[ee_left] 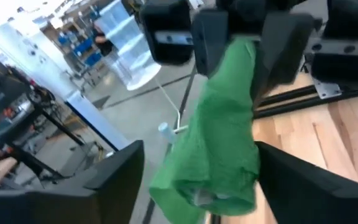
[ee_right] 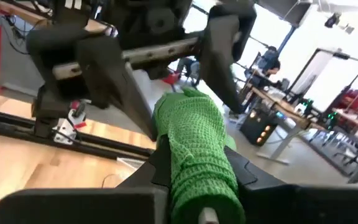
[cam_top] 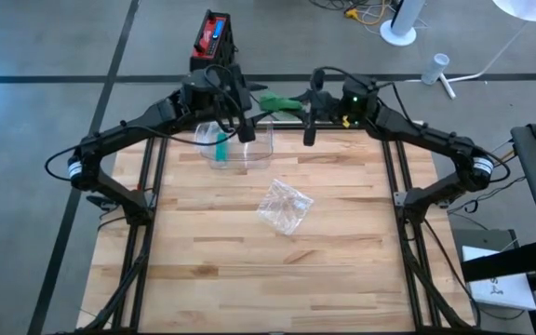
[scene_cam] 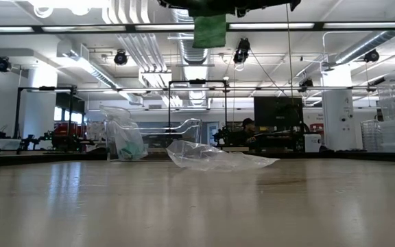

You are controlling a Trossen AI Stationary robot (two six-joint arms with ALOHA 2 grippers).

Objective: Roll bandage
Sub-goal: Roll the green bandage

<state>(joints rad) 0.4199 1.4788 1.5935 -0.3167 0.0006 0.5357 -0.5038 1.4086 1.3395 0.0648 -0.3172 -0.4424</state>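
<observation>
A green bandage (cam_top: 281,100) is up in the air over the table's far edge, between my two grippers. My right gripper (ee_right: 194,152) is shut on it. My left gripper (ee_left: 199,152) faces it from the table's left side and is open. Its two fingers (ee_left: 114,177) stand wide on either side of the bandage's bunched end (ee_left: 210,180) without touching it. In the low view the bandage (scene_cam: 209,30) hangs at the very top, high above the tabletop. My right gripper pinches the green bandage between its two fingers, on the sides of the bunched cloth (ee_right: 191,146). The fingers come in level from the table's right side. The bandage is lifted clear of the table and reaches out beyond the fingertips toward my left gripper.
A clear plastic container (cam_top: 237,145) with a teal item inside stands at the table's far left of centre, just below the grippers. A crumpled clear plastic bag (cam_top: 285,205) lies near the table's middle. The near half of the wooden tabletop (cam_top: 268,279) is bare.
</observation>
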